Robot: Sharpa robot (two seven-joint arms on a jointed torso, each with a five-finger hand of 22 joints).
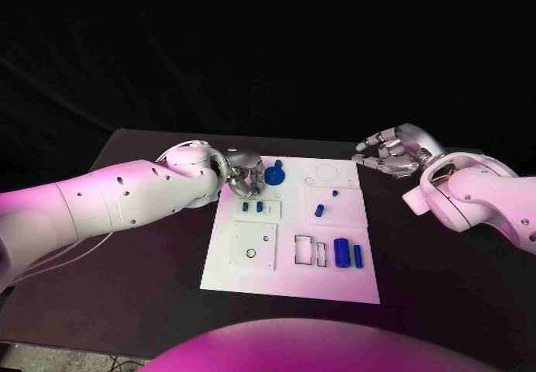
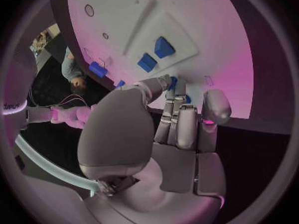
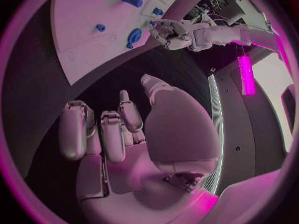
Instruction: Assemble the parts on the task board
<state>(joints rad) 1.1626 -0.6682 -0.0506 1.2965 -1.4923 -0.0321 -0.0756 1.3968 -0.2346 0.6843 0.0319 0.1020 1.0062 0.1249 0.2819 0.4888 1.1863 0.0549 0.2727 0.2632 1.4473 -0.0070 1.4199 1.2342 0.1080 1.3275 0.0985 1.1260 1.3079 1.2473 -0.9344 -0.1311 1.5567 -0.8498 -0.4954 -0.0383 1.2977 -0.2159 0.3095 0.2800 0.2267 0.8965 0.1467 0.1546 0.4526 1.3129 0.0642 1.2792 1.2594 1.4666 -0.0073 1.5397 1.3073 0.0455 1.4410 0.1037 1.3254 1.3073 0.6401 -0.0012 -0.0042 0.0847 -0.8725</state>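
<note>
Parts on board, left hand at far corner

Board (image 1: 293,285) flat at table (image 1: 134,302) centre, white and rigid. Left hand (image 1: 242,177) low over far left corner, fingers curled in just beside a round blue part (image 1: 275,174); touching or merely close, cannot tell. Small blue part held there between thumb and fingertips; in the left wrist view fingers (image 2: 187,122) bent over the board edge, with a scrap of blue behind them. Right hand (image 1: 391,155) off the board past the far right corner, well apart from every part, fingers loosely curled, holding nothing.

Two small blue pegs (image 1: 252,207) upright on a left plate; two small parts mid-board; two larger blue cylinders (image 1: 348,253) lying side by side near the right edge.

Likely handling: parts small, light, hard plastic, smooth enough to slip. Cylinders apt to roll if nudged, so best pinched across the middle from above. Round part better taken by its rim. Pegs easily tipped; light touch wanted. Breakage unlikely; misalignment in the sockets the greater risk.
</note>
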